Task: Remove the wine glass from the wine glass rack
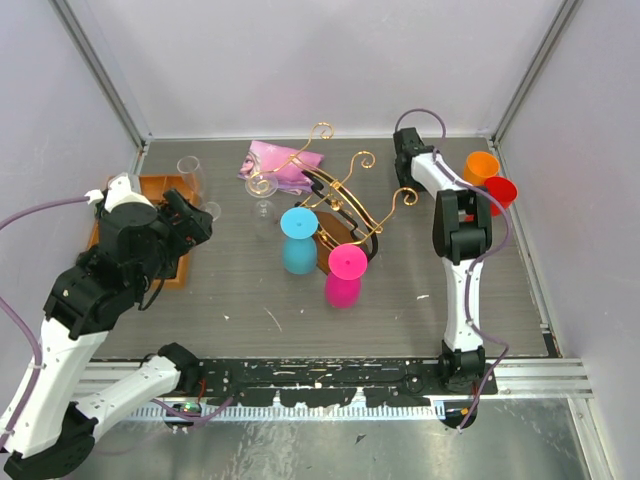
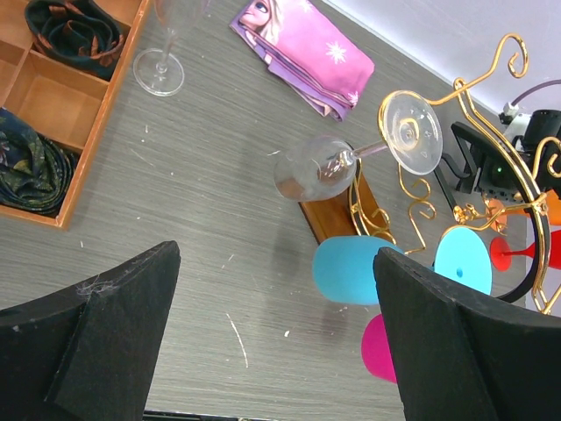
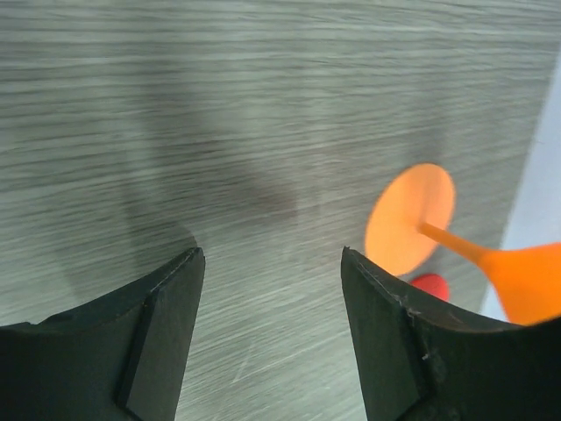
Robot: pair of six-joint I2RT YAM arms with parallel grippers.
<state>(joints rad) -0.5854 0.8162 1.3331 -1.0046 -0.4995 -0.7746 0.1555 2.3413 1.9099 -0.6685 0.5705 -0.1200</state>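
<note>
The gold wire wine glass rack (image 1: 345, 195) stands mid-table on its brown wooden base (image 2: 337, 217). A clear wine glass (image 2: 320, 167) hangs upside down at its left end, a blue glass (image 1: 298, 242) and a magenta glass (image 1: 345, 275) hang nearer me. My left gripper (image 1: 197, 222) is open and empty, left of the rack and above the tray's edge; in the left wrist view (image 2: 276, 294) bare table lies between its fingers. My right gripper (image 1: 404, 148) is open and empty at the back right, behind the rack; in the right wrist view (image 3: 272, 281) it holds nothing.
An orange compartment tray (image 1: 160, 187) with rolled cloths lies at the left. A clear glass (image 1: 190, 168) stands beside it. A pink cloth (image 1: 280, 160) lies behind the rack. An orange glass (image 1: 483, 165) and a red glass (image 1: 500, 192) are at the right wall.
</note>
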